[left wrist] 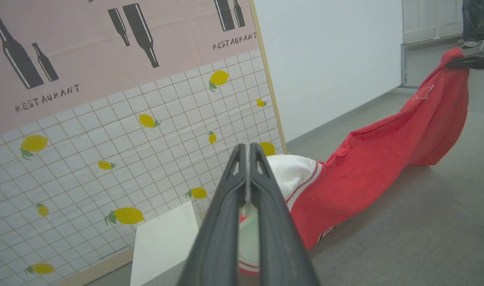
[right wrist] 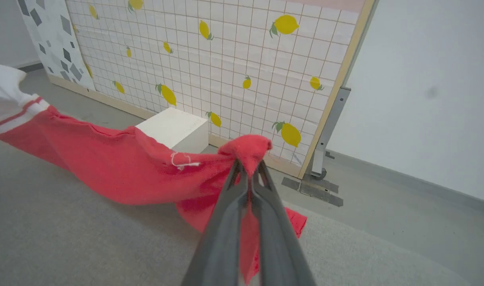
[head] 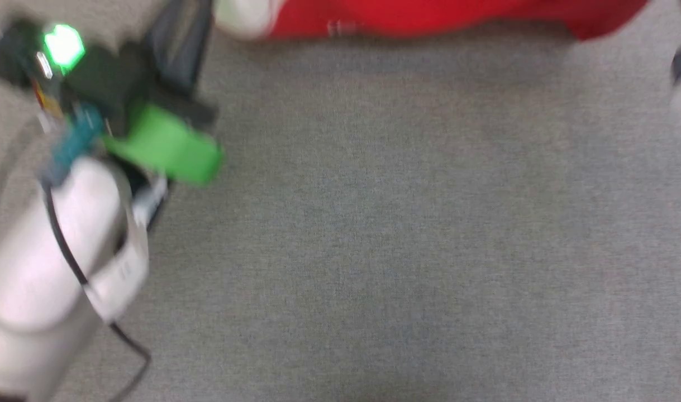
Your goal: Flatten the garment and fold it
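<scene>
The garment [left wrist: 384, 159] is a red shirt with a white, red-striped sleeve [left wrist: 293, 174], and it hangs stretched in the air between my two grippers above a grey cloth-covered table. In the left wrist view my left gripper [left wrist: 247, 150] is shut on the white sleeve end. In the right wrist view my right gripper [right wrist: 247, 169] is shut on a bunched red corner of the garment [right wrist: 118, 167]. The right gripper's dark fingers [left wrist: 470, 61] also hold the far red end in the left wrist view. The blurred head view has the garment [head: 429, 17] along its top edge and my left arm [head: 61, 245] at its left.
A white box [right wrist: 174, 127] stands on the floor against a lemon-patterned panel [right wrist: 226, 59] with a metal foot [right wrist: 325, 139]. A grey cloth-covered table spreads below the garment. A person's legs [left wrist: 474, 20] stand far off by a white wall [left wrist: 329, 59].
</scene>
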Available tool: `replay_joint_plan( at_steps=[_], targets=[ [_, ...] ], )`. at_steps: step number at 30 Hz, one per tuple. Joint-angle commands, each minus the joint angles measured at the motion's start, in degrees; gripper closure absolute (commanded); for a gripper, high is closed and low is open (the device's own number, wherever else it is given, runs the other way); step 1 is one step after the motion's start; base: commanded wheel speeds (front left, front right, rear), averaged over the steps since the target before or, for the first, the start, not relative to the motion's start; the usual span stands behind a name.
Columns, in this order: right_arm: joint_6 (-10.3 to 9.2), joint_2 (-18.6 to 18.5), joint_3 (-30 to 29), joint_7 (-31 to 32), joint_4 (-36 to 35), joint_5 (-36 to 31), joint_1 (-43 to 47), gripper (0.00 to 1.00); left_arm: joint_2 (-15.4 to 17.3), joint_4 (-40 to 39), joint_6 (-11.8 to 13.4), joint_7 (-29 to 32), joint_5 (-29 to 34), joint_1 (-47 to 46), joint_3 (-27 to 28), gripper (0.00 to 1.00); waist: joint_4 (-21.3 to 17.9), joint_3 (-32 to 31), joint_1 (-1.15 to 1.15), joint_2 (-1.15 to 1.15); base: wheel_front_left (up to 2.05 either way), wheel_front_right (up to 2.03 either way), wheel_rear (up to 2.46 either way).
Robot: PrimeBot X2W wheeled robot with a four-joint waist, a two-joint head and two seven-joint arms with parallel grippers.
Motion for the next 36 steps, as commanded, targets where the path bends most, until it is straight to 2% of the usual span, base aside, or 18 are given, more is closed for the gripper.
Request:
replay_joint_plan(
  at_steps=[1, 4, 7, 12, 17, 24, 31, 36],
  targets=[
    [-0.08, 0.49, -1.5, -0.43, -1.06, 0.44, 3.84, 1.0, 1.07, -1.4, 1.3, -0.02, 0.02, 3.35, -0.32, 1.0, 0.21, -2.95, 0.0, 0.0, 0.0, 0.0, 0.0],
    [-0.08, 2.56, -5.1, -0.64, -3.13, 0.05, 12.56, 1.0, 1.36, -4.27, 3.78, -0.35, -1.37, 10.69, -0.9, 1.0, -0.13, -4.63, 0.0, 0.0, 0.0, 0.0, 0.0],
    [-0.08, 5.02, -7.93, -0.39, -4.61, -0.91, 20.37, 1.0, 2.06, -5.07, 4.15, 0.33, -2.18, 16.34, -2.93, 1.0, -0.48, -6.08, 0.0, 0.0, 0.0, 0.0, 0.0],
    [-0.08, 8.01, -10.93, 1.16, -6.06, -2.74, 31.56, 1.0, 3.35, -5.1, 4.23, 4.91, -5.54, 25.2, -6.55, 1.0, -1.0, -8.52, 0.0, 0.0, 0.0, 0.0, 0.0],
    [-0.08, 9.31, -13.86, 3.78, -7.12, -3.94, 40.0, 1.0, 4.51, -4.41, 4.42, 10.12, -9.65, 32.37, -9.38, 1.0, -0.85, -10.7, 0.0, 0.0, 0.0, 0.0, 0.0],
    [-0.08, 9.38, -17.41, 10.15, -7.19, -5.82, 51.21, 1.0, 6.1, -3.14, 7.74, 19.27, -16.02, 40.92, -11.27, 1.0, -0.15, -13.7, 0.0, 0.0, 0.0, 0.0, 0.0],
    [-0.08, 10.45, -21.55, 16.49, -8.92, -5.81, 60.4, 1.0, 6.89, -6.52, 8.74, 22.77, -22.72, 48.09, -11.74, 1.0, -0.23, -16.61, 0.0, 0.0, 0.0, 0.0, 0.0],
    [-0.08, 12.33, -24.44, 20.46, -11.83, -5.12, 65.43, 1.0, 7.7, -10.31, 10.49, 24.96, -26.62, 52.62, -11.77, 1.0, -0.29, -17.89, 0.0, 0.0, 0.0, 0.0, 0.0]
  ],
)
